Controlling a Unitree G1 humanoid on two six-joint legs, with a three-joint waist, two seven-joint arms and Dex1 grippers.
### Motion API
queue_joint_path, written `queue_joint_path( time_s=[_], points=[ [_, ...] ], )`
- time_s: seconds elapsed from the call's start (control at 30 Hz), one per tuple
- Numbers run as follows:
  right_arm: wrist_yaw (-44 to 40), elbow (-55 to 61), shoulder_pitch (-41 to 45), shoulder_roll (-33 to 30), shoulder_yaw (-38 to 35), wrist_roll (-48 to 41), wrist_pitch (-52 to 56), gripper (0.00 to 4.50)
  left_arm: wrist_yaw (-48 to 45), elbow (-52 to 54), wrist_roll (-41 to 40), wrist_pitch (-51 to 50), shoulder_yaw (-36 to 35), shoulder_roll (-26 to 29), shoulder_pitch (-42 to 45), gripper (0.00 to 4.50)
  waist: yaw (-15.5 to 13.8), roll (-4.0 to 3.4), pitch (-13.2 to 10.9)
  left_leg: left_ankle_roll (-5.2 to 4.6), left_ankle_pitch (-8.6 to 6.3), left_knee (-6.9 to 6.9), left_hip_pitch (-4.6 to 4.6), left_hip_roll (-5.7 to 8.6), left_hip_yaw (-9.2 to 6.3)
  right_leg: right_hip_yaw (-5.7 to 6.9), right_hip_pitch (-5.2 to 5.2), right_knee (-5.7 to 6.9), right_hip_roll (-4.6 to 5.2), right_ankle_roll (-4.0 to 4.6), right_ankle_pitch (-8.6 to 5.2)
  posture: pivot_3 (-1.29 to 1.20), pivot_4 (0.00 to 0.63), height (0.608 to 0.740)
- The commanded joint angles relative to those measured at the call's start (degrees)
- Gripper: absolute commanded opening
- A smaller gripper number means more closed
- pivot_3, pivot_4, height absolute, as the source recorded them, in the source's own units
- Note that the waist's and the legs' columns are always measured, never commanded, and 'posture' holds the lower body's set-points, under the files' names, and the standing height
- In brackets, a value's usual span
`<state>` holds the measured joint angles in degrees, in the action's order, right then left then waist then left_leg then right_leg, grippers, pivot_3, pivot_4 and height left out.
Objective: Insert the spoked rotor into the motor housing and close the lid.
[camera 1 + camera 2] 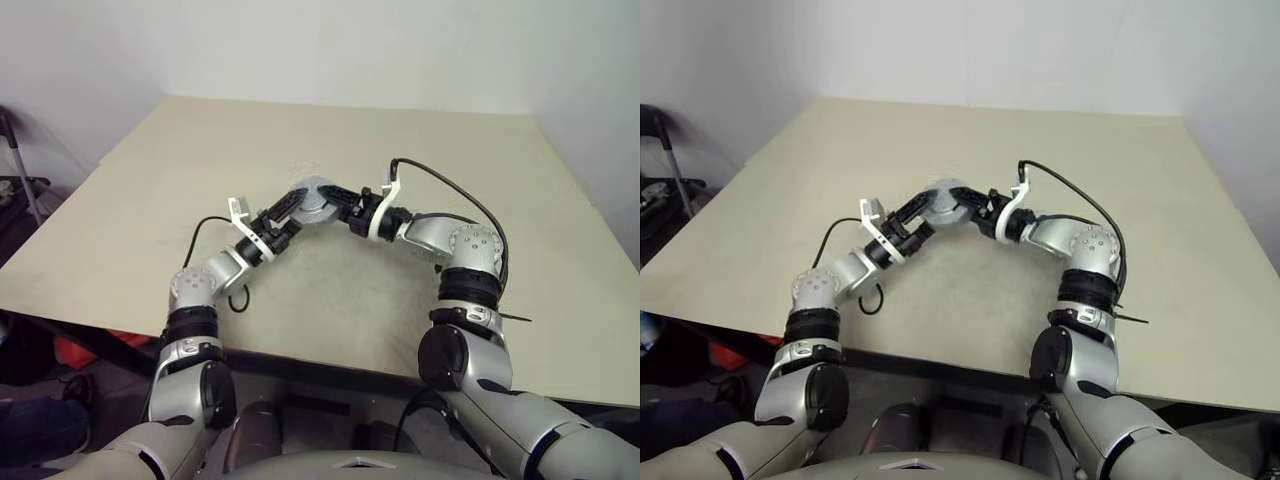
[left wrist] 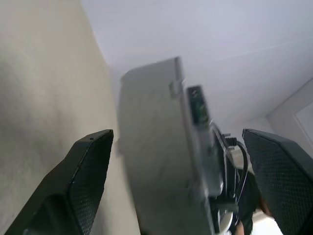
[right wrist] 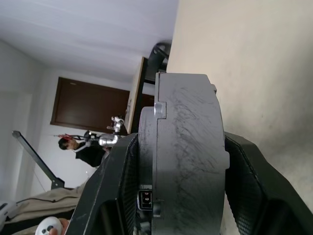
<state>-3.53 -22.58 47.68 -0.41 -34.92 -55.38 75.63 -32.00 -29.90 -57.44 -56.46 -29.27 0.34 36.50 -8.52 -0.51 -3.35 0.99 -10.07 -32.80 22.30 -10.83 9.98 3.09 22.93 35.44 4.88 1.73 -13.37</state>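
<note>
The motor housing (image 1: 318,200) and the lid are pressed together as one silver-grey round block, held flat above the middle of the table. My right gripper (image 1: 341,201) is shut on it from the right; in the right wrist view both black fingers (image 3: 122,186) clamp the block's scratched rim (image 3: 188,147). My left gripper (image 1: 289,211) stands open at the block's left side. In the left wrist view its fingers (image 2: 88,171) are spread wide on either side of the grey rim (image 2: 156,161), which has a small green part (image 2: 196,105) at its edge. The spoked rotor is hidden.
The beige table (image 1: 300,130) stretches around the arms, its front edge close to me. A black cable (image 1: 450,190) loops over my right forearm. A person (image 3: 66,144) shows far off in the room in the right wrist view.
</note>
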Motion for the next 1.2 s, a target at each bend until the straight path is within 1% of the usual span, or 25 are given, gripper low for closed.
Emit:
queue_joint_path(
  time_s=[0.03,0.13,0.3,0.33,0.57,0.6,0.63,0.77,0.8,1.0,1.07,1.13,1.2],
  points=[
    [-0.63,3.53,1.20,0.07,0.15,-3.06,-0.29,2.06,-0.69,-0.38,-1.02,1.09,-0.23,0.12,1.30,4.46,-0.01,0.00,0.00,0.00,0.00,-0.01,0.00,0.00,0.00,0.00,-0.01,0.00,0.00,-0.01,0.00,0.00,0.000,0.740],
    [-0.50,2.65,1.64,-0.23,0.07,-2.49,-1.31,2.06,-1.03,-0.26,-0.75,1.96,0.08,0.12,1.05,3.87,-0.01,0.00,0.00,0.00,0.00,-0.05,-0.02,0.00,-0.01,0.00,-0.05,0.00,0.00,-0.03,0.02,0.00,0.000,0.740],
    [-0.35,1.99,1.79,-0.37,0.35,-1.82,-2.70,2.06,-1.25,-0.52,-0.83,2.15,0.15,0.54,0.96,2.25,-0.02,0.00,0.00,0.00,0.00,-0.07,-0.02,0.01,-0.01,-0.01,-0.07,0.00,0.00,-0.05,0.03,0.00,0.000,0.740],
    [-0.30,1.84,1.77,-0.30,0.42,-1.70,-2.90,2.06,-1.15,-0.50,-0.88,2.11,0.12,0.55,0.98,2.19,-0.02,0.00,0.00,0.00,0.00,-0.07,-0.01,0.01,-0.02,-0.01,-0.06,0.01,0.00,-0.05,0.03,0.00,0.000,0.740],
    [-2.23,0.16,1.41,-1.12,1.89,-0.40,-5.38,2.06,-0.15,-0.50,0.63,2.93,1.07,0.88,0.96,2.19,-0.01,0.00,0.00,0.00,0.00,-0.15,-0.01,0.01,-0.02,-0.01,-0.08,0.06,0.00,-0.06,0.03,0.00,0.000,0.740],
    [-2.48,-0.16,1.36,-1.34,2.05,-0.23,-5.72,2.77,0.09,-0.51,0.82,3.22,1.09,0.88,0.96,2.19,-0.04,0.00,0.00,0.00,0.00,-0.17,-0.01,0.01,-0.02,-0.01,-0.08,0.08,0.01,-0.06,0.03,0.00,0.000,0.740],
    [-2.80,-0.58,1.45,-1.61,2.33,0.05,-6.07,2.99,0.19,-0.61,0.85,3.45,1.03,0.93,0.96,2.19,-0.12,0.00,0.00,0.00,0.00,-0.19,-0.01,0.01,-0.02,0.00,-0.13,0.08,0.01,-0.06,0.04,0.00,0.000,0.740],
    [-2.37,-0.52,1.51,-1.89,3.51,1.39,-8.10,4.40,0.63,-0.85,1.51,4.98,0.74,0.99,0.94,2.19,-0.07,0.00,0.00,0.00,0.00,-0.23,-0.02,0.02,-0.03,-0.01,-0.15,0.09,0.01,-0.10,0.06,0.00,0.000,0.740],
    [-2.28,-0.55,1.46,-1.95,3.79,1.69,-8.68,4.45,0.74,-0.94,1.76,5.47,0.66,0.98,0.97,2.19,-0.06,0.00,0.00,0.00,0.00,-0.23,-0.03,0.01,-0.05,-0.01,-0.16,0.10,0.01,-0.10,0.06,0.00,0.000,0.740],
    [-1.68,-1.77,0.84,-2.36,5.01,4.63,-13.57,4.45,1.50,-0.95,3.61,9.89,0.13,1.45,0.55,2.19,-0.05,0.00,0.00,0.00,0.00,-0.25,-0.02,0.02,-0.05,-0.01,-0.16,0.12,0.01,-0.10,0.06,0.00,0.000,0.740],
    [-1.14,-2.90,0.69,-2.70,5.20,5.78,-15.13,4.45,3.07,-0.96,3.46,13.33,-2.24,2.23,0.48,2.19,0.00,0.01,0.00,0.00,0.00,-0.25,-0.03,0.02,-0.06,-0.01,-0.17,0.12,0.01,-0.10,0.06,0.00,0.000,0.740],
    [-0.51,-3.79,0.65,-2.95,4.99,6.22,-15.56,4.45,5.16,-0.67,1.28,15.68,-5.97,3.17,0.60,2.19,0.20,0.01,0.00,0.00,0.00,-0.27,-0.03,0.00,-0.07,-0.01,-0.16,0.14,0.00,-0.10,0.06,0.00,0.000,0.740],
    [0.01,-4.03,0.54,-3.16,4.69,6.39,-15.83,4.45,7.35,-0.13,1.65,19.59,-8.36,4.10,0.14,2.19,0.47,0.02,0.00,0.00,0.00,-0.28,-0.04,-0.02,-0.11,-0.01,-0.14,0.18,-0.01,-0.10,0.06,0.00,0.000,0.740]
  ],
)
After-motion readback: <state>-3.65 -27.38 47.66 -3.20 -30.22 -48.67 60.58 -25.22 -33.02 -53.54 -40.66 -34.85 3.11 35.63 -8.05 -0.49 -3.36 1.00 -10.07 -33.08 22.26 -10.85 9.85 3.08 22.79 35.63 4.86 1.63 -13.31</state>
